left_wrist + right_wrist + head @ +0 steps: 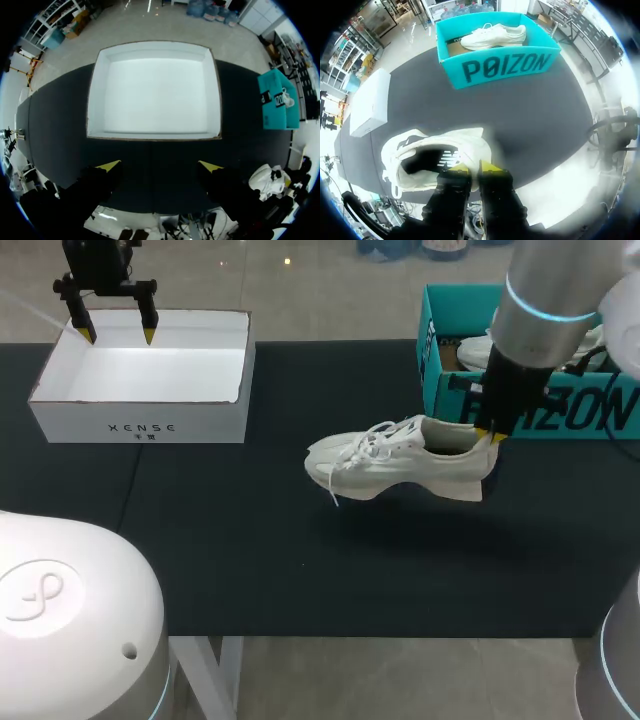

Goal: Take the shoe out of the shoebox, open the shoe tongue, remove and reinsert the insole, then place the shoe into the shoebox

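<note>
A white sneaker hangs well above the black table, toe toward the left, held by its heel collar. My right gripper is shut on that heel rim; the right wrist view looks down into the shoe with the right gripper pinching its back edge. The teal shoebox stands behind at the right with a second white shoe inside. My left gripper hovers open over the white box at the far left; the left gripper holds nothing above that white box.
The black mat covers the table, with bare room in front of and left of the sneaker. The white box is open and shows nothing inside.
</note>
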{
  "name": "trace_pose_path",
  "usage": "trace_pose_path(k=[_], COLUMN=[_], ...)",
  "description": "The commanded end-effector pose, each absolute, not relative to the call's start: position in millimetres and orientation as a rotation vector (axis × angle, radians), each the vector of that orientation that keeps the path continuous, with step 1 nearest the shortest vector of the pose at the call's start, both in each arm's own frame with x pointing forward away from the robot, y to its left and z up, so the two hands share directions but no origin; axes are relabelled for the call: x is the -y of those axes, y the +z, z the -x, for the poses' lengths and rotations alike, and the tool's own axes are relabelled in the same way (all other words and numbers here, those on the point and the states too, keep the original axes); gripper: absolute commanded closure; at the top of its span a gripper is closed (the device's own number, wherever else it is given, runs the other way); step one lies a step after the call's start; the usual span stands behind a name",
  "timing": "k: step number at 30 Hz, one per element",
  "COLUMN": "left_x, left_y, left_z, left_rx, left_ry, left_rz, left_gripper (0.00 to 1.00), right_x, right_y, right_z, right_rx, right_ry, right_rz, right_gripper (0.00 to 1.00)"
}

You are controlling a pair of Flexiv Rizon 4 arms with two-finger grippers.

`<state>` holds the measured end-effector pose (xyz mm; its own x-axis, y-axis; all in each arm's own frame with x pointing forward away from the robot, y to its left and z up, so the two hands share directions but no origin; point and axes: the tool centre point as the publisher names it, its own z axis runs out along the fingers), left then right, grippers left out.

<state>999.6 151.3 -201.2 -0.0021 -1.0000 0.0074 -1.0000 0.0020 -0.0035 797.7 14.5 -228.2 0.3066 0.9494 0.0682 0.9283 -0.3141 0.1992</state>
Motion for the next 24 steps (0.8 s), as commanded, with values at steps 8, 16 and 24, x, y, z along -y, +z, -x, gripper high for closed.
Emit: trace_pose_path(k=[8, 16, 24], left_x=[-151, -151, -151], left_y=[-201, -201, -201], left_z=[-998, -998, -998], left_rx=[2.224, 2.224, 2.224], left_ry=[0.012, 0.012, 0.012], left_rz=[-2.221, -2.221, -2.221], left_gripper=[0.00, 0.00, 0.00], right_x=[-49, -63, -71], right_y=[-292, -320, -333], right_z=[-803, -804, -812], right_rx=[-1.763, -1.885, -1.991], right_ry=[0.195, 0.276, 0.358], right_rz=[-2.478, -2.472, -2.414], right_gripper=[1.00, 1.00, 1.00])
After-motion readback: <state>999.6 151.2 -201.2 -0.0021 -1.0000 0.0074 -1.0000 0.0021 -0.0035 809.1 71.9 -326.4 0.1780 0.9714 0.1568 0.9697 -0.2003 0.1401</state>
